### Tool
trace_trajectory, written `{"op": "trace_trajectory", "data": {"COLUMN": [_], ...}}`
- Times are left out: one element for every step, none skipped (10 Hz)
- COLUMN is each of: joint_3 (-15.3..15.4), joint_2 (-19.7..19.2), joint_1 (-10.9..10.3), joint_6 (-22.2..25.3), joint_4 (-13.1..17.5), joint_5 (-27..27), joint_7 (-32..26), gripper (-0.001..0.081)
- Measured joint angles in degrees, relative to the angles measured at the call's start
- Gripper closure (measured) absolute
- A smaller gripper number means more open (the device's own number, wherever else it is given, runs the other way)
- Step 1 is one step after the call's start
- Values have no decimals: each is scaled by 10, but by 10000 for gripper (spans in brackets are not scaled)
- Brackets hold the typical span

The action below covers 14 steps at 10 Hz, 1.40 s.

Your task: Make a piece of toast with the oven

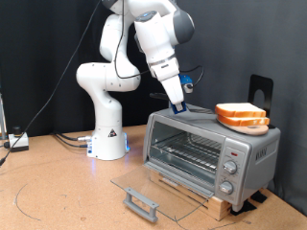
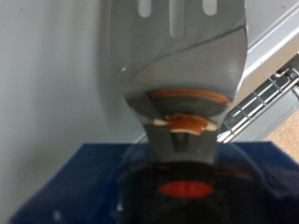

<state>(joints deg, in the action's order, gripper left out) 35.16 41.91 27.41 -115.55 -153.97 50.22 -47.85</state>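
An outside camera faces me from across the desk [image 1: 58, 192], looking down from above the oven [image 1: 211, 153], taking in most of my arm. My wrist camera looks very closely along a spatula [image 2: 177, 75] onto the oven top they share.

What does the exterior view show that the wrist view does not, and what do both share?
Only the exterior view shows the whole oven, its glass door folded down open, two bread slices stacked on its top, and the gripper above that top. Only the wrist view shows the slots in the spatula. Both show the spatula over the oven's top.
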Motion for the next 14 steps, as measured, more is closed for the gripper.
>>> {"op": "trace_trajectory", "data": {"joint_3": [-3, -6, -9, -9, -9, -5, 1, 11, 25, 38, 50, 61, 72, 81], "joint_2": [2, 4, 6, 7, 7, 7, 6, 6, 5, 4, 3, 1, -3, -7], "joint_1": [0, 0, 0, 0, 0, 0, -1, -2, -4, -5, -6, -5, -3, 0], "joint_6": [2, 5, 6, 6, 5, 4, 1, -7, -19, -28, -35, -41, -44, -47], "joint_4": [3, 5, 6, 7, 8, 9, 10, 12, 14, 18, 23, 28, 33, 38], "joint_5": [0, 0, 0, 0, 0, 0, 2, 12, 26, 39, 47, 50, 51, 51], "joint_7": [0, 0, 0, 1, 1, 1, 1, 2, 2, 4, 11, 25, 39, 53], "gripper": [410, 410, 410, 410, 410, 410, 410, 410, 410, 410, 410, 410, 410, 410]}}
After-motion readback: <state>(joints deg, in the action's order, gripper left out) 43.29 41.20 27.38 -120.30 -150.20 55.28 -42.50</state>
